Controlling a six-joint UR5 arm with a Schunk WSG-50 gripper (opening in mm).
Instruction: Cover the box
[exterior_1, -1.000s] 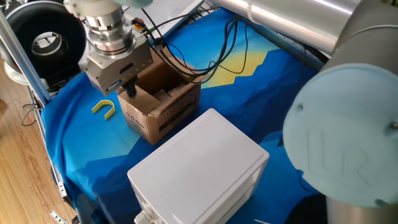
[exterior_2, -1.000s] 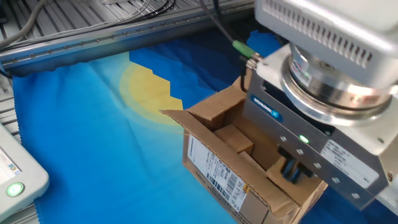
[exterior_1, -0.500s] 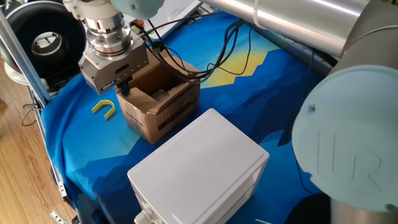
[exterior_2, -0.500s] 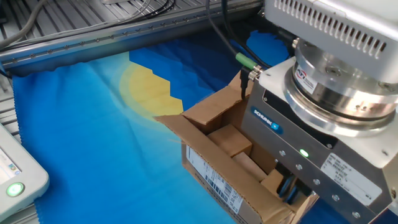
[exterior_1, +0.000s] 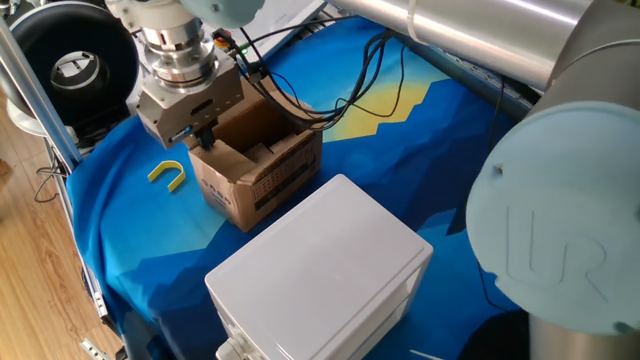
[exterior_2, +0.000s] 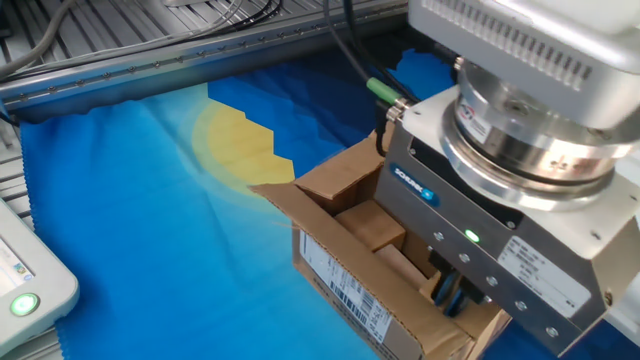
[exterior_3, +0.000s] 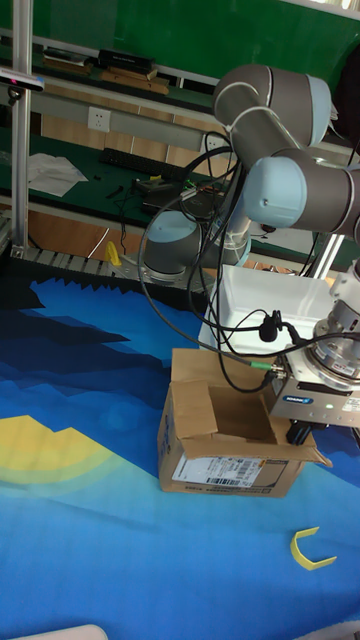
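Carton (exterior_1: 262, 172): sitting open at upper left, flaps (exterior_3: 196, 368) standing up.
Gripper (exterior_1: 203, 137): hovering at the carton's left edge.
Claw state: nearly closed.

The arm's big pale-blue joint cap (exterior_1: 555, 240), which fills the corner of one fixed view to the right of the cardboard box (exterior_1: 255, 165), carries the embossed letters "UR". On the gripper (exterior_2: 455, 295) body, the blue strip facing the box's open top in the other fixed view holds white lettering that looks like "SCHUNK", though it is small and slanted. Black print runs along the box's side; it is too blurred to read. A white shipping label (exterior_2: 345, 285) with a barcode and fine lines of text sits on the box's front wall, also illegible.
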